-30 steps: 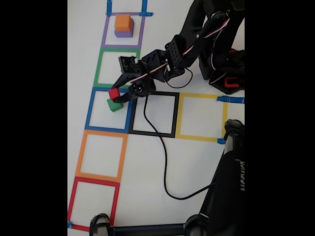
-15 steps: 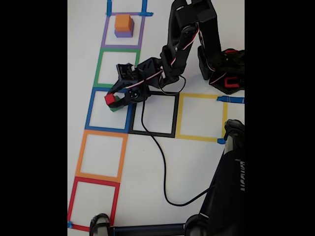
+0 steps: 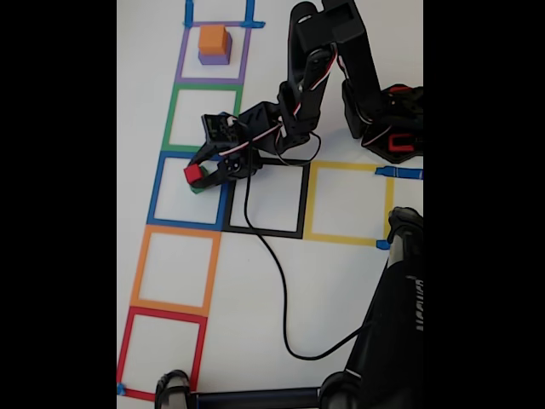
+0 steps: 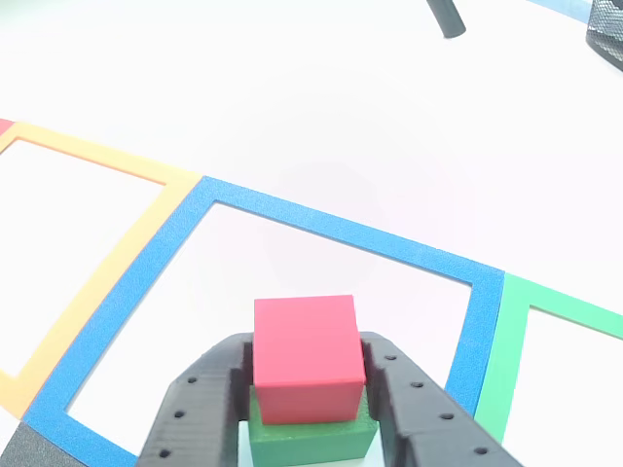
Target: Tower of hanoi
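1. The red cube [image 4: 307, 355] is held in the claw [image 4: 310, 389], one black finger flat against each of its side faces; in the other view it sits directly over the green cube [image 4: 311, 433], and whether the two touch or a sliver of air remains I cannot tell; in the fixed view the red cube [image 3: 195, 175] lies in the upper right part of the blue tape square [image 3: 157, 189], with only a slip of the green cube [image 3: 198, 187] showing beneath it.

2. The red cube looks like a small, solid, matte block with crisp edges; I judge it light and stiff, not fragile, with faces smooth enough to slide if pinched off-centre; the sound hold is the one seen here, on two opposite flat faces near mid-height, not on corners.

3. The green cube is a little wider than the red, so its top offers only a narrow margin; a stack of this kind will tolerate little sideways push, and a light block may cling to a finger and tip as the claw lets go.

4. The orange cube [image 3: 214, 39] rests on the purple cube [image 3: 214, 57] inside the purple tape square [image 3: 182, 53] at the top of the fixed view, well apart from the claw [image 3: 200, 176].

5. The green tape square [image 3: 173, 115] lies between the purple and blue ones; orange, red, black and yellow squares mark the rest of the white counter [image 3: 341, 281]; a black cable [image 3: 271, 256] trails from the arm across the black square.
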Robot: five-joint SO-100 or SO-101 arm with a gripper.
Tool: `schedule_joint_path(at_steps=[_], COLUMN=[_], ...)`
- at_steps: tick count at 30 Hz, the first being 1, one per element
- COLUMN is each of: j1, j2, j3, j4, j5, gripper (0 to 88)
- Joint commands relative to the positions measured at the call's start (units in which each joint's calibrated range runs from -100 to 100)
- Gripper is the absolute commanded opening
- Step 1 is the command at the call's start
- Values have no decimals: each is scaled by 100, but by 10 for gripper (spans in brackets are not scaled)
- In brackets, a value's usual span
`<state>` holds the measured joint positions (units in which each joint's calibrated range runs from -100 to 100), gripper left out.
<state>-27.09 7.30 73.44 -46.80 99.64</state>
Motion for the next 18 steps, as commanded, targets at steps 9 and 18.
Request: schedule_joint_path(at_steps=[9,18], j1=[140,178], j2=[0,-314], j3=[-89,-171], j4=[-179,-227], j5=[36,36], gripper=[246,255])
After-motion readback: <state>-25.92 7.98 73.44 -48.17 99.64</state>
